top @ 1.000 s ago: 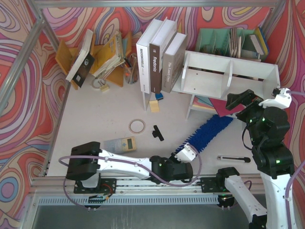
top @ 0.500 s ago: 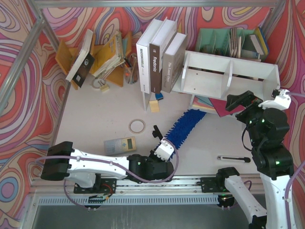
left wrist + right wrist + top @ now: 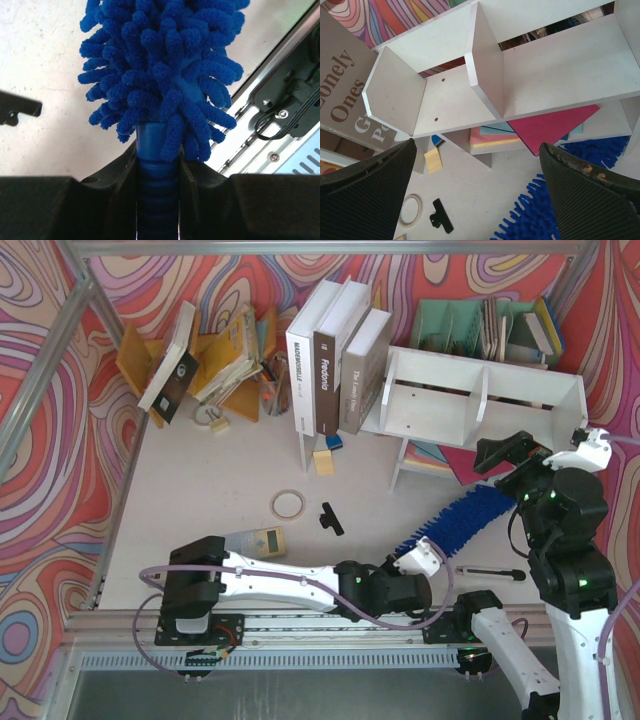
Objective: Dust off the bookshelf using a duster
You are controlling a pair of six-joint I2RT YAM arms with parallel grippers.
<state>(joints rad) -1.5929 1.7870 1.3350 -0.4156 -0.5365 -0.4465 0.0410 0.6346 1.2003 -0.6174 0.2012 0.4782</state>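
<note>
The white bookshelf stands on legs at the back right, with two compartments split by a divider; it also shows in the right wrist view. My left gripper is shut on the ribbed blue handle of the fluffy blue duster. The duster lies low over the table in front of the shelf, pointing up-right, its tip close to my right arm. My right gripper is open and empty, hovering in front of the shelf above the duster's tip.
A black clip, a tape ring, a small calculator-like device and a pen lie on the table. Pink and yellow books sit under the shelf. Upright books, a yellow rack and a green organiser stand behind.
My left arm swung the duster left to the table's middle, then back right; its head now lies further right, by my right arm. The right arm has barely moved.
</note>
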